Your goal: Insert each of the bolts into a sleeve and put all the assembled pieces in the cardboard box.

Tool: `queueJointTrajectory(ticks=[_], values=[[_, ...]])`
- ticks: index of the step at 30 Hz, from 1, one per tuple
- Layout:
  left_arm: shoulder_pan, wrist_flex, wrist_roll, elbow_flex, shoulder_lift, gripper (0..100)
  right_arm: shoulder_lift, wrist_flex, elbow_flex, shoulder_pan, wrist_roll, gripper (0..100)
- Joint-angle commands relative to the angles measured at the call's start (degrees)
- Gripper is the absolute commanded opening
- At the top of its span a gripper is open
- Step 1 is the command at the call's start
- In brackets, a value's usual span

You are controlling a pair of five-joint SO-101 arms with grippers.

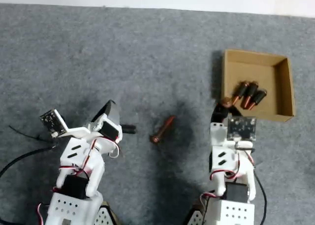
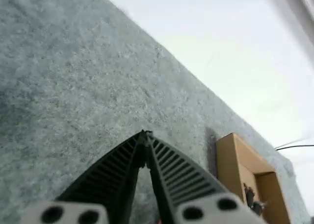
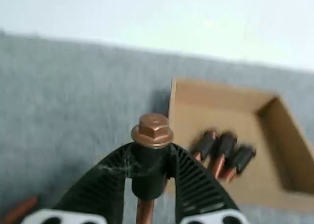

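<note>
right gripper [image 3: 149,153] is clamped on a sleeved bolt [image 3: 148,177]: copper hex head up top, black sleeve pinched between the fingers, bare shank poking out below. from the high view that piece sits right at the near left corner of the cardboard box [image 1: 253,70], and whether the head touches the wall, can't tell. inside the box, three finished pieces [image 1: 248,94] lie side by side, packed together in the near half. over on the left, the left gripper [image 2: 145,134] hangs above the grey table [image 1: 74,52] with its fingers pressed together at the tips. just right of that arm there's a short black sleeve [image 1: 129,129], and further right a loose copper bolt [image 1: 162,129] lies slantwise on the table, between the two arms, well apart from the box.
</note>
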Motion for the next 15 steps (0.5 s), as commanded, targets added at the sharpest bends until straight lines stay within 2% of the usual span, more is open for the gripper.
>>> queueJointTrajectory(ticks=[1, 9, 15], values=[[-0.7, -4.0, -0.4, 0.8, -1.2, 1, 11.9, -2.4, -10.2, 0.7, -0.5, 0.5], [-0.7, -4.0, -0.5, 0.9, -1.2, 1, 61.5, -2.1, -46.2, 4.1, -0.7, 0.7], [-0.7, -4.0, -0.6, 0.9, -0.8, 1, 92.7, 1.8, -69.3, 7.4, -9.0, 0.9]])
